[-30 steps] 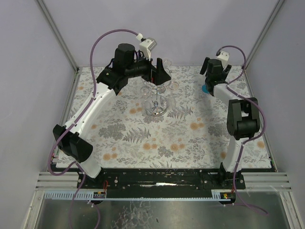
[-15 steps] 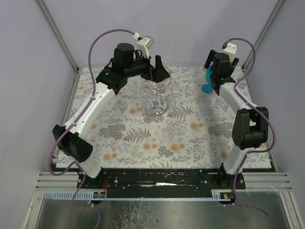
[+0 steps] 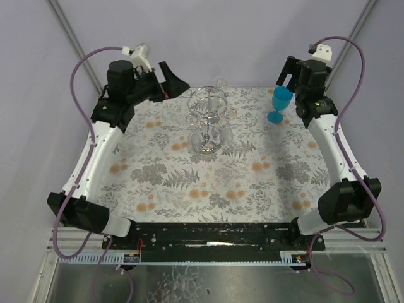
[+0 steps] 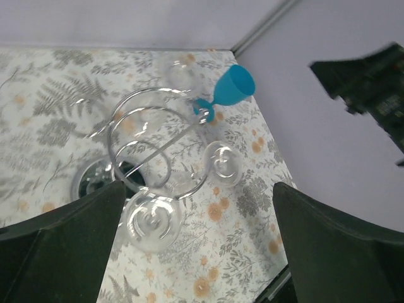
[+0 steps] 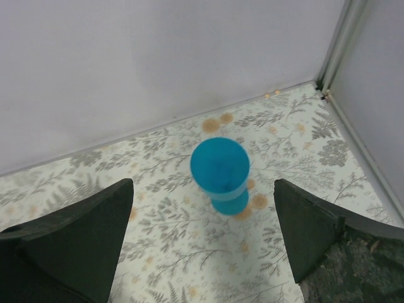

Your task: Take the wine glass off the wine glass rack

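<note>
The chrome wine glass rack (image 3: pixel 207 120) stands at the back middle of the table, with clear wine glasses (image 3: pixel 231 112) hanging from its wire rings. A blue wine glass (image 3: pixel 279 103) stands upright on the table to its right, off the rack. My left gripper (image 3: pixel 175 81) is open and empty, raised to the left of the rack. Its wrist view looks down on the rings (image 4: pixel 158 142), a clear glass (image 4: pixel 151 218) and the blue glass (image 4: pixel 230 88). My right gripper (image 3: pixel 285 71) is open and empty above and in front of the blue glass (image 5: pixel 219 169).
The floral tablecloth (image 3: pixel 208 183) covers the table. Grey walls and corner posts (image 3: pixel 79 44) close in the back and sides. The right arm runs along the right edge (image 3: pixel 334 145).
My left gripper has pulled back to the left, away from the rack. My right gripper has lifted up and back from the blue glass, which now stands free on the table.
</note>
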Motion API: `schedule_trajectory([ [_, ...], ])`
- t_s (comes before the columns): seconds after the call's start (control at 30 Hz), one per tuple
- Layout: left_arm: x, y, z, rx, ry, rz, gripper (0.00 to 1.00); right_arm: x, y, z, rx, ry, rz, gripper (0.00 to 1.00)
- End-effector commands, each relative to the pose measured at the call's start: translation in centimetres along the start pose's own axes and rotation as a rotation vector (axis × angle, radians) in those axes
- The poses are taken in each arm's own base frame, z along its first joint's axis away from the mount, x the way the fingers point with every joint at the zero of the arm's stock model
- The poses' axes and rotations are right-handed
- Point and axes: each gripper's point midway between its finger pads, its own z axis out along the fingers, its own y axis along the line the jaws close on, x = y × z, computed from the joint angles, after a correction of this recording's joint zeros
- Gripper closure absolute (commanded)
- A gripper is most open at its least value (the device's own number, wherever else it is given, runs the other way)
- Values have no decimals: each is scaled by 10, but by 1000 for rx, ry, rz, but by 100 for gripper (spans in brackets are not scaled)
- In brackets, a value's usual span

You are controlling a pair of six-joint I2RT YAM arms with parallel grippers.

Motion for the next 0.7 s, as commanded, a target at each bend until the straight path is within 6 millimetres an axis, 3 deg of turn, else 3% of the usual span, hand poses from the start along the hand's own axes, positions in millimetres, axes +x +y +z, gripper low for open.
schedule_trajectory([
  [0.0, 5, 25, -20, -32, -23, -211, 0, -12, 15, -51, -115, 83, 83, 1],
  [0.27, 47, 51, -25, -17, 42, -462, 9, 9, 29, -84, -224, 239, 124, 1],
  [0.67, 82, 79, -10, -12, 88, -601, 29, 19, 35, -91, -263, 276, 147, 1],
])
